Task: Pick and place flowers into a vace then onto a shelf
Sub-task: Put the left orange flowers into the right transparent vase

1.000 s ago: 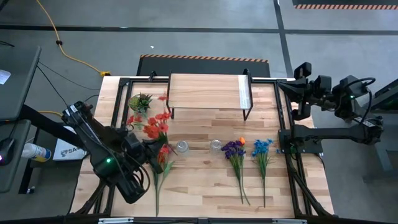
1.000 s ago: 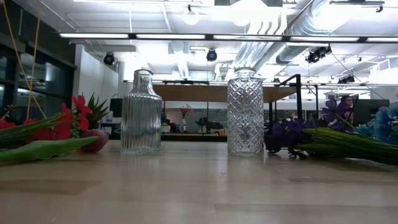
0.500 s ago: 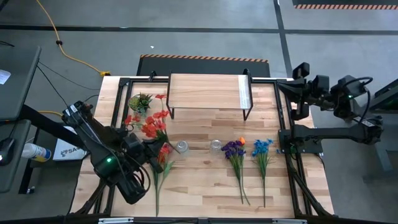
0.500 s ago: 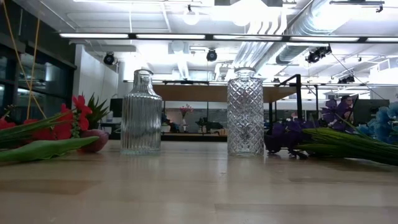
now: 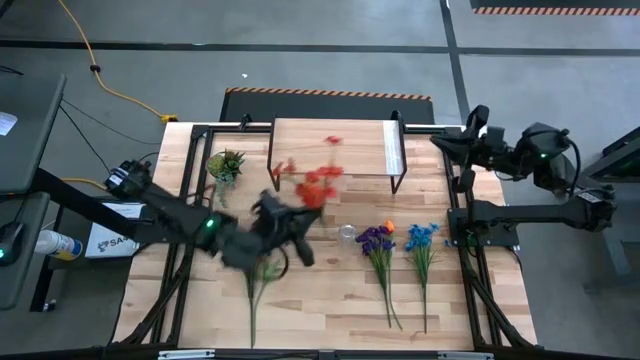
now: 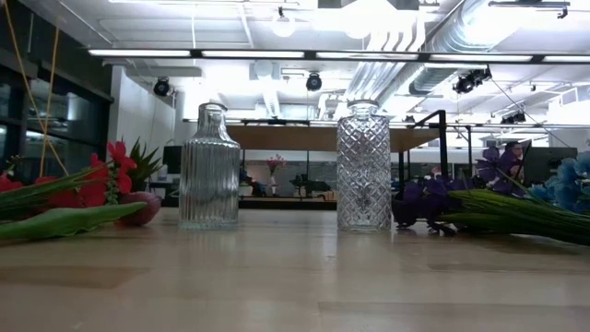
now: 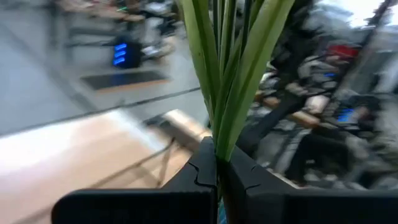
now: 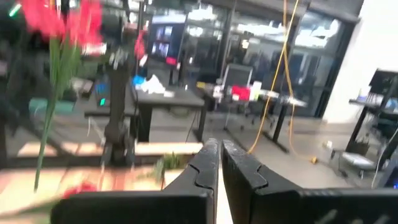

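Item: red flowers (image 5: 318, 183), 1 bunch; light, floppy, probably top-heavy. Left gripper (image 7: 217, 177) pinches the stems near the ribbed vase (image 6: 209, 168). Right gripper (image 8: 214, 163) pressed together, idle.

Red flowers (image 5: 318, 183) raised (purple, blue lying flat).

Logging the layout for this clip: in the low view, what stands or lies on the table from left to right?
Red flowers lying flat → ribbed glass bottle → diamond-cut glass bottle → purple flowers → blue flowers at the right edge.
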Robot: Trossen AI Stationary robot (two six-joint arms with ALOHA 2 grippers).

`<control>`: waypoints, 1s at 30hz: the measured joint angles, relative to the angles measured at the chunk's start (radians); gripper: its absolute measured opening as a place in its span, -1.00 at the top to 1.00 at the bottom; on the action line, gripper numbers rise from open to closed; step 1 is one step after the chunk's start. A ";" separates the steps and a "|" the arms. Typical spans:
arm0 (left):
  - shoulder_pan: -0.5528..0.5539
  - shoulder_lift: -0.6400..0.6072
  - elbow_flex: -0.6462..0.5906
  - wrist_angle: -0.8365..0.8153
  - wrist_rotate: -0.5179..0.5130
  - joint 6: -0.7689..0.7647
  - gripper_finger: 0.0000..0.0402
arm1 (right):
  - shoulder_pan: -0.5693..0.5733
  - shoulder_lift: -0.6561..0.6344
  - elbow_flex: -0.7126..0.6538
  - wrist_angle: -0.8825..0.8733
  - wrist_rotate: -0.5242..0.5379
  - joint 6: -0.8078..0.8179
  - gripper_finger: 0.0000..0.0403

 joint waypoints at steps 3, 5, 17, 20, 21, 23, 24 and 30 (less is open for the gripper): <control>0.081 0.010 -0.012 0.159 0.145 0.124 0.83 | 0.000 -0.012 0.000 -0.088 -0.017 0.000 0.94; 0.123 0.018 -0.016 0.152 0.204 0.134 0.83 | 0.000 -0.023 0.000 -0.133 -0.032 0.000 0.94; 0.327 0.111 -0.017 0.423 0.677 0.199 0.83 | 0.000 -0.106 0.000 -0.232 -0.162 0.028 0.94; 0.356 0.120 -0.014 0.454 0.740 0.194 0.83 | 0.000 -0.107 0.000 -0.263 -0.174 0.058 0.94; 0.362 0.121 -0.014 0.454 0.757 0.194 0.83 | 0.000 -0.105 0.000 -0.276 -0.187 0.065 0.94; 0.378 0.127 -0.016 0.473 0.817 0.195 0.83 | 0.000 -0.098 0.000 -0.294 -0.226 0.071 0.94; 0.384 0.127 -0.017 0.486 0.845 0.195 0.83 | 0.000 -0.096 0.000 -0.298 -0.248 0.071 0.94; 0.403 0.124 -0.016 0.569 0.933 0.237 0.83 | 0.000 -0.083 0.000 -0.287 -0.325 0.079 0.94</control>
